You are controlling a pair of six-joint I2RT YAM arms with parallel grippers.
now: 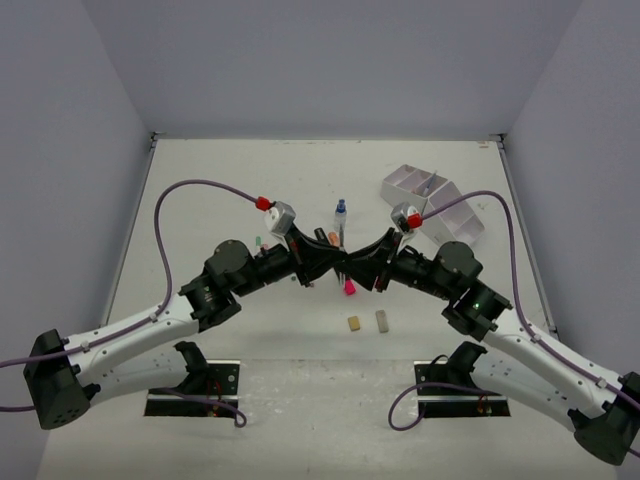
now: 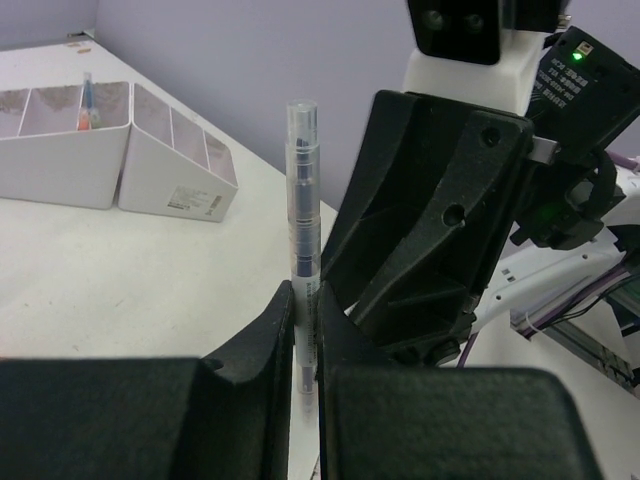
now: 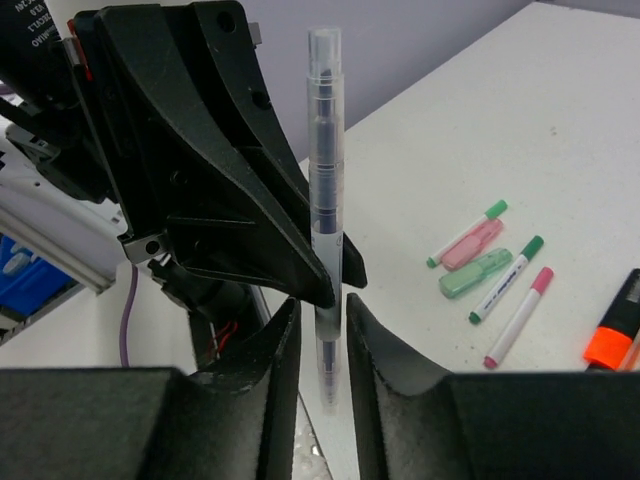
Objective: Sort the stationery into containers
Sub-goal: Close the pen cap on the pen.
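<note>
A clear pen (image 2: 302, 200) with a dark blue core stands between both grippers at mid-table (image 1: 341, 222). My left gripper (image 2: 305, 300) is shut on its lower barrel. My right gripper (image 3: 322, 310) straddles the same pen (image 3: 325, 150), its jaws open with a narrow gap on each side. The two grippers face each other fingertip to fingertip (image 1: 343, 263). The white containers (image 1: 430, 200) stand at the back right, beyond the right arm. More stationery lies on the table: a pink highlighter (image 3: 472, 244), a green highlighter (image 3: 475, 273) and a black marker with orange (image 3: 612, 330).
Two small erasers (image 1: 354, 323) (image 1: 381, 320) and a pink item (image 1: 349, 287) lie just in front of the grippers. Thin green-capped (image 3: 505, 280) and pink-capped (image 3: 520, 315) pens rest by the highlighters. One container compartment (image 2: 85, 105) holds a pen. Grey walls enclose the table.
</note>
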